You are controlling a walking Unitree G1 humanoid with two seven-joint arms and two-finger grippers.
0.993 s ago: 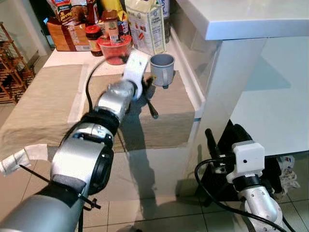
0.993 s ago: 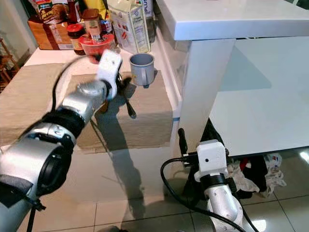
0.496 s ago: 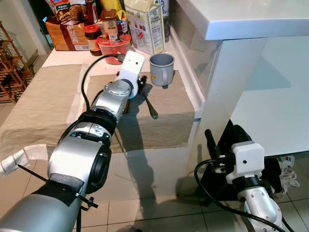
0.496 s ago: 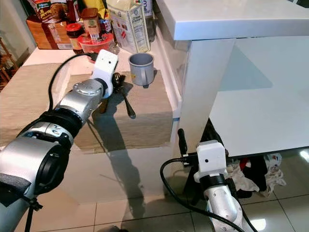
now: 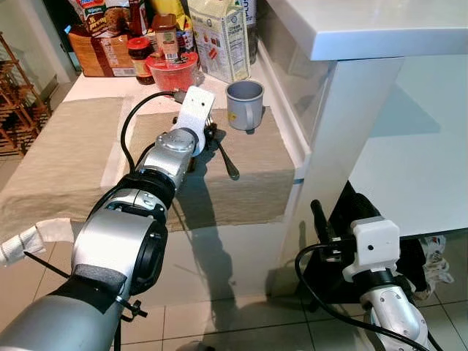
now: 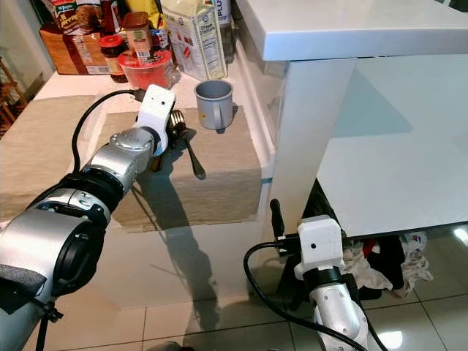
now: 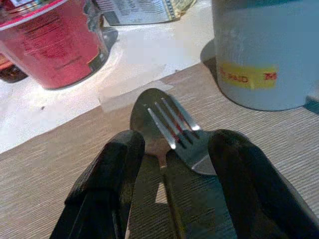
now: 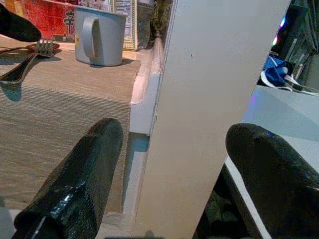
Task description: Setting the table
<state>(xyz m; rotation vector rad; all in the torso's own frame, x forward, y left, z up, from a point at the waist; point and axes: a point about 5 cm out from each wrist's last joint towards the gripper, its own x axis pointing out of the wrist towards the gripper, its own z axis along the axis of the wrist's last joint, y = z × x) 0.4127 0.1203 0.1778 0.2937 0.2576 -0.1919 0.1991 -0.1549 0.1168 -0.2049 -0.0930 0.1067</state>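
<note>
The left tool [image 7: 169,164] sits low over the beige placemat [image 5: 248,183] in the upper middle of the head frame, its two black fingers [image 7: 107,174] spread apart to a middling width and gripping nothing; between them lie a fork [image 7: 182,132] and a spoon [image 7: 144,117], the fork resting partly across the spoon's bowl, both flat on the mat with their heads towards the back of the surface [image 5: 95,88]; the dark handle of the cutlery runs down and to the right across the mat in the head frame; a grey mug [image 5: 245,104] stands upright just right of the cutlery heads, near but not touching them, with a yellow sticker on its side in the wrist frame; a red tub [image 5: 174,72] stands behind the mat on the white surface, with jars and a carton [image 5: 219,36] crowded along the upper edge of the frame; a second beige mat [image 5: 58,161] lies at the left; the right tool [image 8: 169,169] hangs low at the lower right beside a white panel [image 5: 336,146], its fingers spread wide and empty.
</note>
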